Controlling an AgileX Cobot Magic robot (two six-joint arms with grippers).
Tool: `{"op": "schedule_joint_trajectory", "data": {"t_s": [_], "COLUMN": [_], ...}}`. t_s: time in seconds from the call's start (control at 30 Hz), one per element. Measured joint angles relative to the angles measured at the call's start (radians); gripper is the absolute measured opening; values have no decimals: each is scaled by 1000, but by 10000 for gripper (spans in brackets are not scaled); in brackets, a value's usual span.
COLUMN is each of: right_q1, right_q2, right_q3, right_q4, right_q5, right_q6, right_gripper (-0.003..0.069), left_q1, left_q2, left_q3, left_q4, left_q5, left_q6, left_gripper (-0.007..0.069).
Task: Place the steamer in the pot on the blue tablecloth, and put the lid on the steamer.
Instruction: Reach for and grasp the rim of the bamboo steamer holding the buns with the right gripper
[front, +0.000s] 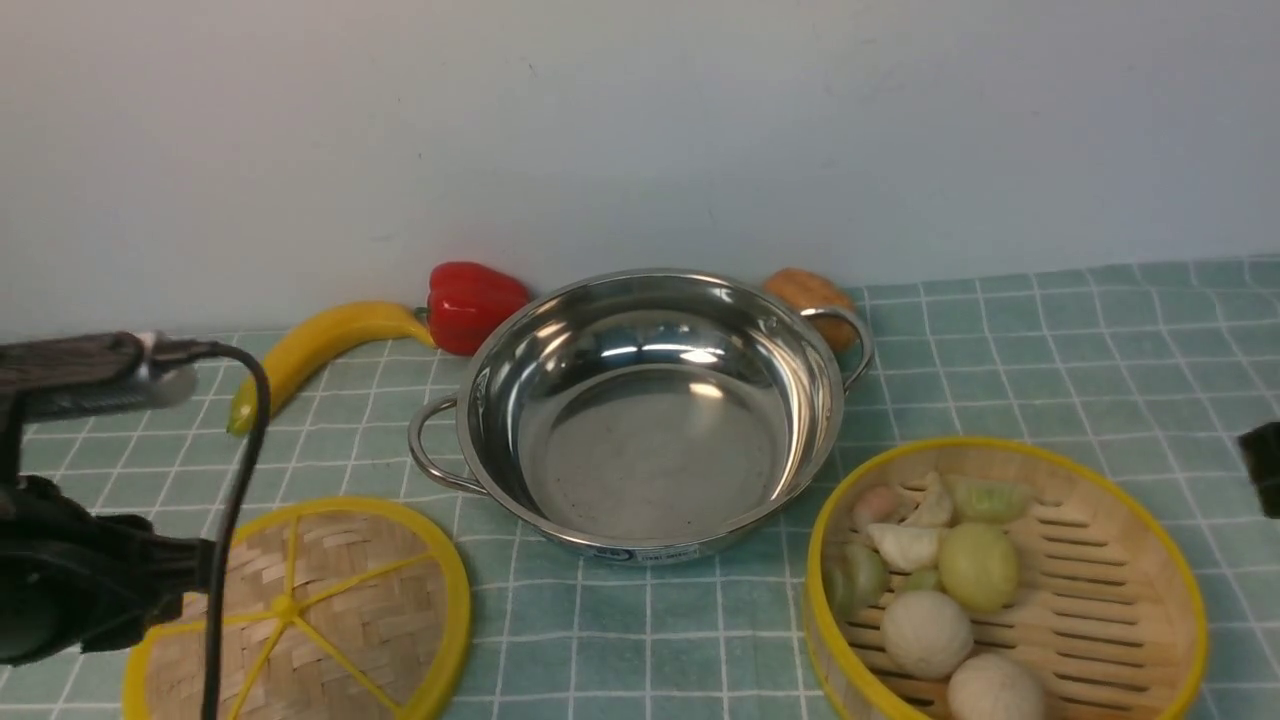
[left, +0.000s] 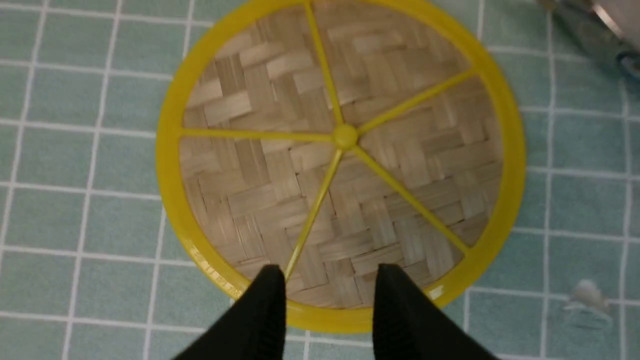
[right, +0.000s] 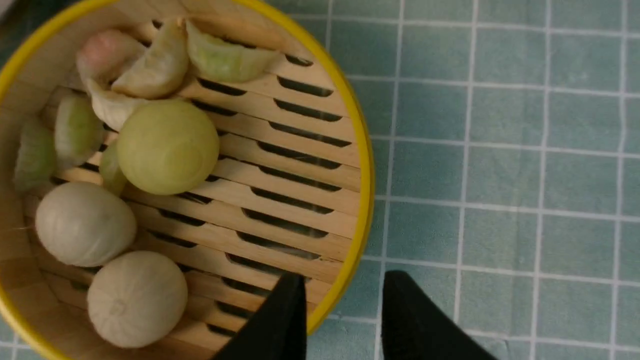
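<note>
Covering the whole work surface, the blue tablecloth (front: 1050, 340) carries all the things. The pot (front: 650, 450) stands on it in the middle, upright and empty, with one loop handle toward the left and one toward the far right. The steamer (front: 1100, 560) sits on the cloth at the near right, just beside the pot and outside it, with pale round buns (front: 925, 632) and greenish dumplings on its slats. The lid (front: 340, 600) lies flat on the cloth at the near left, apart from the pot. A banana (front: 310, 350) and a red bell pepper (front: 470, 300) lie behind the pot at the left, and a brown rounded item (front: 805, 295) is behind its far handle. The left gripper (left: 330, 275) hangs over the near rim of the lid, fingers (left: 270, 300) parted and gripping nothing. The right gripper (right: 345, 282) has its fingers (right: 290, 310) parted well above the steamer rim; they do not touch it
</note>
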Motion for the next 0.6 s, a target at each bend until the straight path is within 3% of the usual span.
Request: {"op": "schedule_joint_trajectory", "data": {"t_s": [0.3,0.6], "right_q1": [0,0], "right_q2": [260,398], "right_q3": [0,0], "right_q4": [32,-7], "right_q5": [-135,-227], "right_q6": [-4,-4], "right_gripper": [240,240], "left_q1": [0,0], "left_q2": [171,184], "left_q3": [-1,-1], "left_q4": [1,3], "left_q5": [-50,-59], "left_q6": [12,15], "left_gripper": [243,243]}}
